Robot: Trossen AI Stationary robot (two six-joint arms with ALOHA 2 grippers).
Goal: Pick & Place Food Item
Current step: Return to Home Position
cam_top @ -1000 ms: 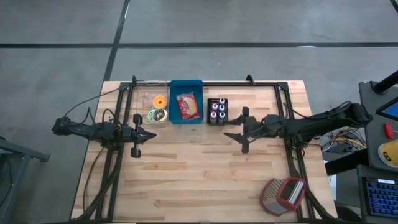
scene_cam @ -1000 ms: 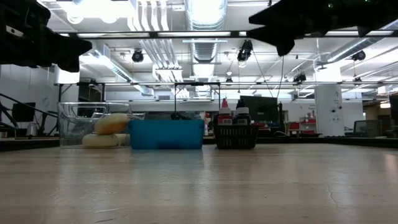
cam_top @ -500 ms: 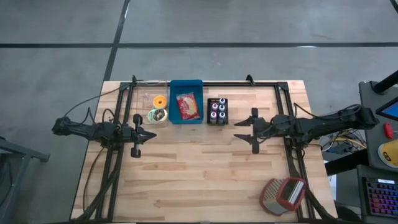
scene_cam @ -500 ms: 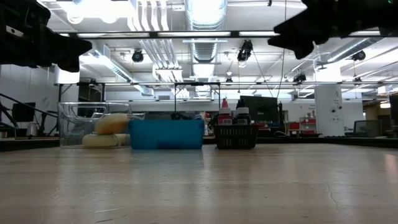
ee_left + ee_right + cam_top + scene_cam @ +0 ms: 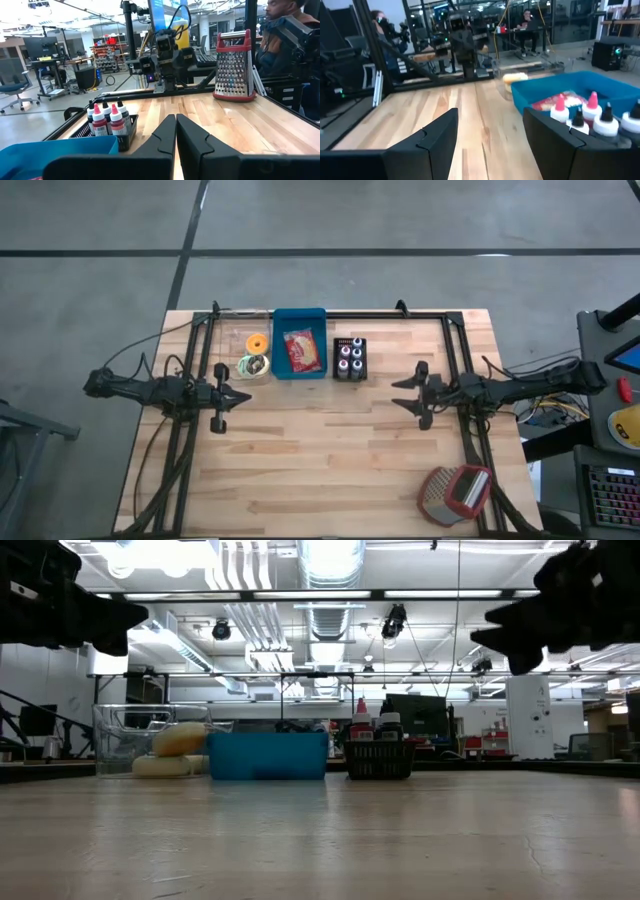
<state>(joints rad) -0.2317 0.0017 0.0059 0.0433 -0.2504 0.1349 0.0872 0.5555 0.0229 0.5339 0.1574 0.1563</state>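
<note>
A red food packet (image 5: 303,350) lies flat in the blue bin (image 5: 283,367) at the table's far side; the right wrist view shows this packet (image 5: 551,103) too. Left of the bin stands a clear container (image 5: 238,336) with an orange ring (image 5: 257,343) and a pale round roll (image 5: 254,365). My left gripper (image 5: 243,394) hovers shut at the table's left, near the container. My right gripper (image 5: 401,393) hovers open at the table's right, near the bottle rack, with nothing between its fingers (image 5: 440,134).
A black rack of small bottles (image 5: 349,359) stands right of the bin. A red-handled cheese grater (image 5: 455,492) stands at the near right corner. A black frame (image 5: 330,315) runs along the far edge. People sit beyond the table (image 5: 526,17).
My right gripper has drawn back toward the table's right edge and sunk a little, staying open and holding nothing. The left arm and the things on the table have kept still.
</note>
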